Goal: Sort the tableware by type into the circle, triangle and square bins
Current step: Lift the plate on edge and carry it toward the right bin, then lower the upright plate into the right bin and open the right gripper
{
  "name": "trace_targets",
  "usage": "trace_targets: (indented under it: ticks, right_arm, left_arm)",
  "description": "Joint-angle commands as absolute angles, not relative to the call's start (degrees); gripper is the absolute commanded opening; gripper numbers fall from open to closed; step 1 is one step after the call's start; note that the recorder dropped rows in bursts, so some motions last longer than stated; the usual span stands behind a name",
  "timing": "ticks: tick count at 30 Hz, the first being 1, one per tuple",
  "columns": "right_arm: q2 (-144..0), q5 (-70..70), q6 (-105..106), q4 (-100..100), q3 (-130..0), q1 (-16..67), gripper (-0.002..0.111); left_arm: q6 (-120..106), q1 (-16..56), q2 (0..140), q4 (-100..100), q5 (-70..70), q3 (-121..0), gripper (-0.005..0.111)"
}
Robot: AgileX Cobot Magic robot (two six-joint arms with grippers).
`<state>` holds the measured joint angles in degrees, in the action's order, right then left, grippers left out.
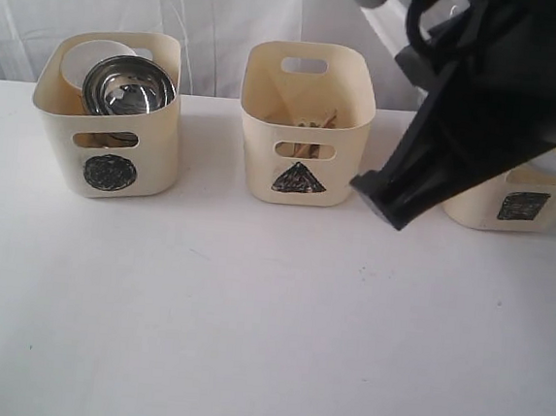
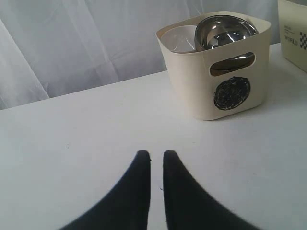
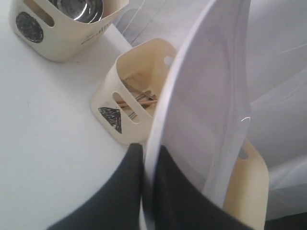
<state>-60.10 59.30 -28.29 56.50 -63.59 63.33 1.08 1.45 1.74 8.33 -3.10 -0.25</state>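
Along the surface's (image 1: 248,322) far edge the circle bin (image 1: 60,140) is standing left, the triangle bin (image 1: 259,163) middle, the square bin (image 1: 477,214) right. Steel bowl (image 1: 128,88) and small bowl (image 1: 79,62) are sitting in the first, chopsticks (image 1: 320,121) in the second

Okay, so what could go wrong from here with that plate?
The plate is pinched only at its rim by the right end effector, so it could slip or swing. It looks wide against the square bin, so it might catch the rim, or knock the nearby triangle bin.
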Motion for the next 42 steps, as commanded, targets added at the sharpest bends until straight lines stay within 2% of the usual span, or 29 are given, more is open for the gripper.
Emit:
trace_targets:
  ticks: [1,15,28,42]
  right_arm:
    - [-59.49,58.56,-26.46,62.13,-65.32,61.02,0.0]
    - [-60.83,47.48,-22.12,61.26,-65.31,45.65,0.0]
    - [-67.66,33.02,-20.53,55.71,-65.31,28.61,0.0]
    - [-75.17,20.87,-20.74,53.82,-65.31,16.83,0.0]
  left_arm:
    - [0.98,1.23,1.32,8.16,-2.96,0.0,0.017]
    - [0.98,1.23,1.32,8.16,-2.96,0.0,0.017]
    - [0.98,1.23,1.32,8.16,-2.96,0.0,0.017]
    - [0.98,1.23,1.32,8.16,-2.96,0.0,0.017]
